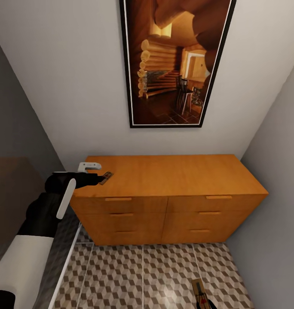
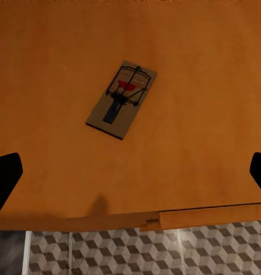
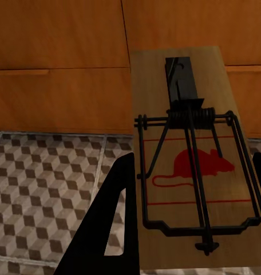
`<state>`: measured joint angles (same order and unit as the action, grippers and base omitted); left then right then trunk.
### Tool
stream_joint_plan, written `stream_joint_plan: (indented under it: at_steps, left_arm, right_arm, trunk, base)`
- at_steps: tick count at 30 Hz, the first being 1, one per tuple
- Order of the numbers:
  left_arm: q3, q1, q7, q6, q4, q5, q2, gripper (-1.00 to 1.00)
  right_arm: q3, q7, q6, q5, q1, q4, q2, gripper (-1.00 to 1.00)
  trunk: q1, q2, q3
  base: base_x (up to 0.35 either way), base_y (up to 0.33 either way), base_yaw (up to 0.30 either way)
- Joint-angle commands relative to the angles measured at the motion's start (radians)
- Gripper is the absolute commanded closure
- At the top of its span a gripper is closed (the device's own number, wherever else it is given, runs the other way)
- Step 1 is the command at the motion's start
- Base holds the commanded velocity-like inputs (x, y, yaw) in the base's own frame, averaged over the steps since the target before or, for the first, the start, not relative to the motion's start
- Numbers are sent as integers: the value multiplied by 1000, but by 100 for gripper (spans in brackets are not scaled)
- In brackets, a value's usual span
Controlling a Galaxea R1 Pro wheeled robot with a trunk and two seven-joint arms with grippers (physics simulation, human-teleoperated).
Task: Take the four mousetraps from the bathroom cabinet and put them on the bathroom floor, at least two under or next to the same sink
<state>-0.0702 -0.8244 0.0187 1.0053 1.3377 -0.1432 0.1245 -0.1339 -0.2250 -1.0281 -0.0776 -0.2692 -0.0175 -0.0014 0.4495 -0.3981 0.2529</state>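
Observation:
The orange-brown cabinet (image 1: pixel 173 176) stands against the far wall. One mousetrap (image 1: pixel 106 177) (image 2: pixel 122 98) lies flat on the left end of its top. My left gripper (image 1: pixel 96 178) (image 2: pixel 130 175) hovers open just short of that trap, one fingertip on each side of the left wrist view, touching nothing. My right gripper (image 1: pixel 208 303) (image 3: pixel 193 172) is low over the cube-patterned bathroom floor (image 1: pixel 121 274) in front of the cabinet. It is shut on a second mousetrap (image 1: pixel 199 291) (image 3: pixel 190 143), which has a red mouse print. The bathroom sink is out of view.
Grey walls (image 1: pixel 271 141) close in on both sides of the cabinet, making a narrow alcove. A large framed picture (image 1: pixel 175 60) hangs above it. A dark surface with a white edge (image 1: pixel 67 262) runs along the left. The drawer fronts (image 1: pixel 121 214) are closed.

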Motion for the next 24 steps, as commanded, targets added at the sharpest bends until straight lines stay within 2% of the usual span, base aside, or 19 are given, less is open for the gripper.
stream_joint_plan:
  at_steps: [1, 10, 18, 24]
  left_arm:
    - [-1, -1, 1, 4, 0, -1, 1, -100]
    - [-1, -1, 1, 4, 0, -1, 1, -100]
    - [-2, -1, 1, 4, -2, -1, 1, -100]
    - [-2, -1, 1, 4, -2, -1, 6, -100]
  right_arm:
    - [-9, -4, -3, -7, -1, 1, 0, 100]
    - [-9, -4, -3, -7, -1, 1, 0, 100]
    - [-9, -4, -3, -7, -1, 1, 0, 100]
    - [-9, -4, -3, -7, -1, 1, 0, 100]
  trunk:
    - [1, -2, 2]
    - [1, -2, 2]
    - [1, -2, 2]
    - [1, -2, 2]
  base:
    - [1, 0, 0]
    - [2, 0, 0]
    - [147, 0, 0]
    - [46, 0, 0]
